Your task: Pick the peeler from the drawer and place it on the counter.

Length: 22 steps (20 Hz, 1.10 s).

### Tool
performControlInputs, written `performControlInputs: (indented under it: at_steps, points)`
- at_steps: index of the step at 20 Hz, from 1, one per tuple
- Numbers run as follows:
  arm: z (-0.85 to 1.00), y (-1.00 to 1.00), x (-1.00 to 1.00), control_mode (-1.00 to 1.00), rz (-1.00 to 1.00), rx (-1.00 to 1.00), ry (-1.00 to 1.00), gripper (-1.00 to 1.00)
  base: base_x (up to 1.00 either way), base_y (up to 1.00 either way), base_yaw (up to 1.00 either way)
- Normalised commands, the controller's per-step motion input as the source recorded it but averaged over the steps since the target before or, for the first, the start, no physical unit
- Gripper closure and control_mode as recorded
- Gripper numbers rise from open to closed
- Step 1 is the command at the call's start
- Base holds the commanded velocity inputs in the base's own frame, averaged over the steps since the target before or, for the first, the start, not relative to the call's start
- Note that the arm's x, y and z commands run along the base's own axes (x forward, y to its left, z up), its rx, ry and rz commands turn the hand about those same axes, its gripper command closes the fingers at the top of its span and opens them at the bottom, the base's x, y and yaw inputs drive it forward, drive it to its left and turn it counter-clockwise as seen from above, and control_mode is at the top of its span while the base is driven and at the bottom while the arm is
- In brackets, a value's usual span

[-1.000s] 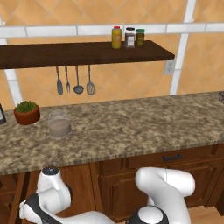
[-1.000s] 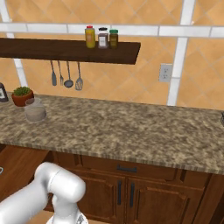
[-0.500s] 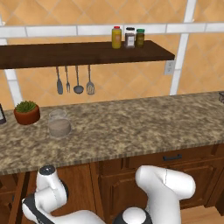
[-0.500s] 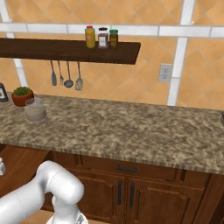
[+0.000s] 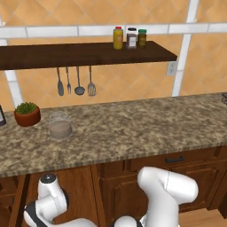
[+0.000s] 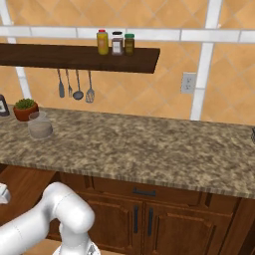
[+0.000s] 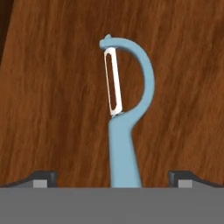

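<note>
The slim light-blue peeler with its silvery blade [image 7: 124, 131] lies on the reddish-brown wooden drawer bottom [image 7: 52, 109], its handle running straight between my hand's [image 7: 111, 178] spread-apart fingertips [image 7: 43, 178]

The arm folds low, its elbow at the 6 o'clock edge of the left base view and its forearm reaching toward 8 o'clock. The gripper [image 7: 112, 179] points straight down, jaws spread wide apart.
</note>
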Motion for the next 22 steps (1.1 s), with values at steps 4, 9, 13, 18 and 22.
performControlInputs:
  at_steps: [4,9,13,18,22]
  points:
    - [-0.52,0.0,0.06,-1.0,0.0,-0.04,0.0,-1.0,0.0,0.0,0.0]
    - [-0.39,0.0,0.0,-1.0,0.0,-0.02,0.0,1.0,0.0,0.0,0.0]
    - [0.0,0.0,0.0,-1.0,0.0,0.0,0.0,1.0,0.0,0.0,0.0]
    - [-0.05,0.0,-0.01,-1.0,0.0,0.0,-0.01,1.0,0.0,0.0,0.0]
    - [0.3,-0.08,-0.21,-1.0,0.0,0.0,-0.09,1.0,0.0,0.0,0.0]
